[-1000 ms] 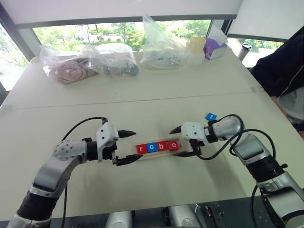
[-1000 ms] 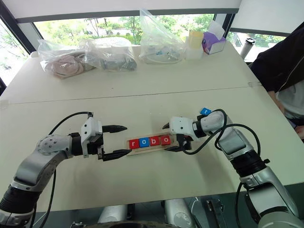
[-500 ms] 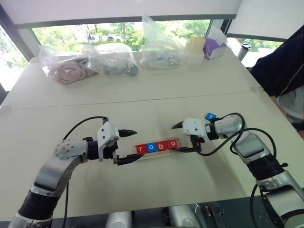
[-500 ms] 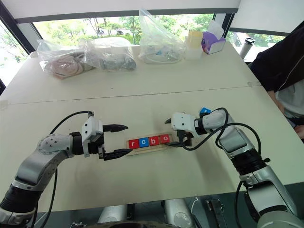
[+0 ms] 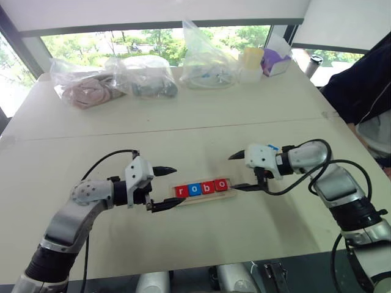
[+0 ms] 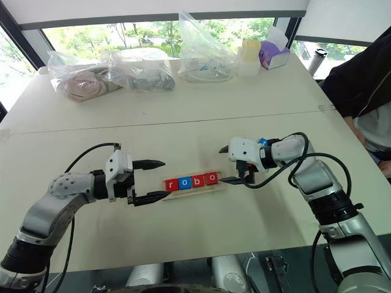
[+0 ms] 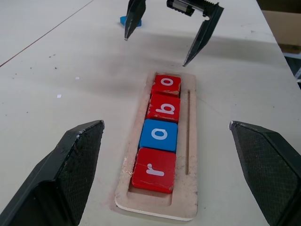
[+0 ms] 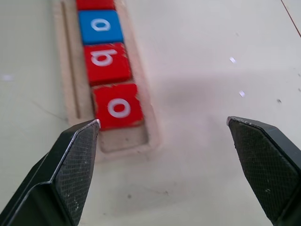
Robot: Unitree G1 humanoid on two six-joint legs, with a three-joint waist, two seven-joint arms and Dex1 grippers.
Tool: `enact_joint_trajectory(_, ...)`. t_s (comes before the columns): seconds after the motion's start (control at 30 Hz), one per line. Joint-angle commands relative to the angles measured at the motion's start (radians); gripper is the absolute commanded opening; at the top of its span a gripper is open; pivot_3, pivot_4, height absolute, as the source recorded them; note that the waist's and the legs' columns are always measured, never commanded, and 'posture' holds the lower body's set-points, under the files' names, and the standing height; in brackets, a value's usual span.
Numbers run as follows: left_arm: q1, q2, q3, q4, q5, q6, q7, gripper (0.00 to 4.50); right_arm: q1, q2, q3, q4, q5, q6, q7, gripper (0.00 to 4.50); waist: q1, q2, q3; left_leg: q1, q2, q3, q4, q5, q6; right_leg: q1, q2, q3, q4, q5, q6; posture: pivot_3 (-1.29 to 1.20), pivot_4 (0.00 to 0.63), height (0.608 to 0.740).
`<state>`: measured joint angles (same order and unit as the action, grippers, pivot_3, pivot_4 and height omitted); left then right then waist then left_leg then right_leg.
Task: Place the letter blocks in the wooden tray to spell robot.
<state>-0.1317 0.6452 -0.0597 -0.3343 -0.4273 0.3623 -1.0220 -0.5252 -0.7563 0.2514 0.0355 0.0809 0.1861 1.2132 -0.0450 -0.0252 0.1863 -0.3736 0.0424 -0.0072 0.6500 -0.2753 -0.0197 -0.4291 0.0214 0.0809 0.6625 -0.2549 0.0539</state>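
the right gripper [image 6: 234,165], spread and empty, hangs beside the wooden tray [image 7: 190,188]; reaching for the blue block [image 7: 123,20] behind it could nudge the seated tiles [image 7: 159,135].

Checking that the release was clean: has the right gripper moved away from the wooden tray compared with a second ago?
Yes. The right gripper, open, has drawn back to the robot's right, off the end of the wooden tray, which has stayed put with r, o, b, o.
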Motion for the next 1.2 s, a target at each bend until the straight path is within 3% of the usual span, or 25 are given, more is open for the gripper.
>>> enact_joint_trajectory(0.03, -0.018, -0.001, 0.004, -0.012, -0.011, -0.015, -0.006, 4.50, -0.026, 0.020, -0.013, 0.037, -0.020, -0.056, -0.030, 4.46, 0.000, 0.000, 0.000, 0.000, 0.000, 0.000, 0.000, 0.000, 0.000, 0.000, 0.000, 0.000, 0.000, 0.000, 0.000, 0.00, 0.150, 0.740)
enact_joint_trajectory(0.63, -0.014, 0.005, 0.012, -0.022, -0.014, -0.008, -0.001, 4.50, -0.054, 0.111, 0.029, 0.091, -0.066, -0.116, -0.042, 4.46, 0.000, 0.000, 0.000, 0.000, 0.000, 0.000, 0.000, 0.000, 0.000, 0.000, 0.000, 0.000, 0.000, 0.001, -0.001, 0.00, 0.150, 0.740)
enact_joint_trajectory(0.87, -0.017, 0.004, 0.011, -0.020, -0.014, -0.008, -0.002, 4.50, -0.049, 0.094, 0.037, 0.068, -0.080, -0.105, -0.038, 4.46, 0.000, 0.000, 0.000, 0.000, 0.000, 0.000, 0.000, 0.000, 0.000, 0.000, 0.000, 0.000, 0.000, 0.001, -0.001, 0.00, 0.150, 0.740)
enact_joint_trajectory(1.07, -0.020, 0.002, 0.006, -0.020, -0.015, -0.007, -0.003, 4.50, -0.044, 0.038, -0.052, 0.055, -0.050, -0.058, -0.068, 4.46, 0.001, 0.000, 0.000, 0.000, 0.000, 0.000, 0.000, 0.000, 0.000, 0.000, 0.000, 0.000, 0.000, 0.001, -0.001, 0.00, 0.150, 0.740)
enact_joint_trajectory(1.2, -0.021, -0.007, -0.001, -0.014, -0.011, -0.013, -0.001, 4.50, -0.021, 0.045, -0.202, -0.003, 0.000, 0.120, -0.219, 4.46, 0.001, 0.000, 0.000, 0.000, 0.000, 0.000, 0.000, 0.000, 0.000, 0.000, 0.000, 0.000, 0.000, 0.001, -0.001, 0.00, 0.150, 0.740)
